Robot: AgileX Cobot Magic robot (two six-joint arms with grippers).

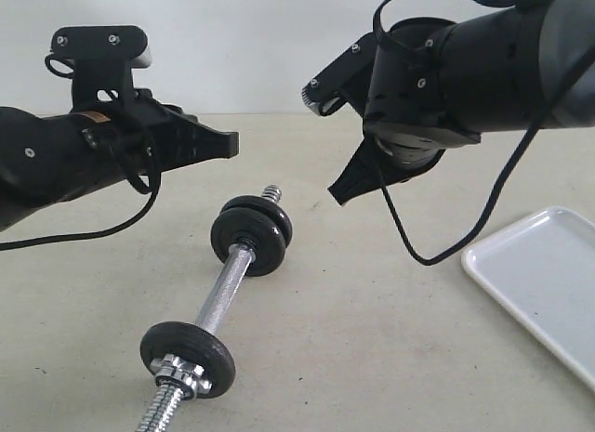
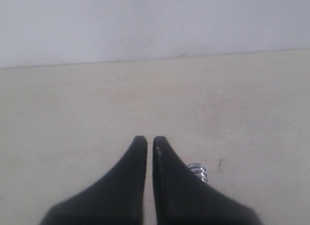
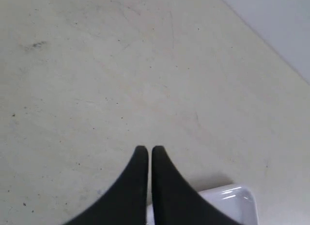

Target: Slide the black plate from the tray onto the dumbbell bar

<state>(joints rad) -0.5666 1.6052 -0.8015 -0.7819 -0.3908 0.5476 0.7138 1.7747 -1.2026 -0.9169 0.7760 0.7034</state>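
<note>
Black plate (image 1: 270, 209): round flat black cast-iron disc with a raised rim, standing on edge, threaded onto the far end of the dumbbell bar (image 1: 223, 293), a short chrome rod with a cross-hatched shaft and spiral-threaded ends. It touches a similar black disc (image 1: 244, 248) on its shaft side; the threaded tip pokes out past it. Count: three black discs on the bar (two together at the far end, one (image 1: 186, 350) at the near end with a chrome nut (image 1: 183, 374)), one bar, one shallow white rectangular tray (image 1: 483, 263), two grippers. Bar lies on the beige desk (image 1: 372, 348), running from the near edge toward the middle; tray sits at the right edge, well apart from the bar. Left gripper (image 1: 232, 144) clenched, jaws together, gripping nothing; right gripper (image 1: 337, 195) likewise. Both hang above the desk; the plate sits lower, between the two tips, touching neither.
</note>
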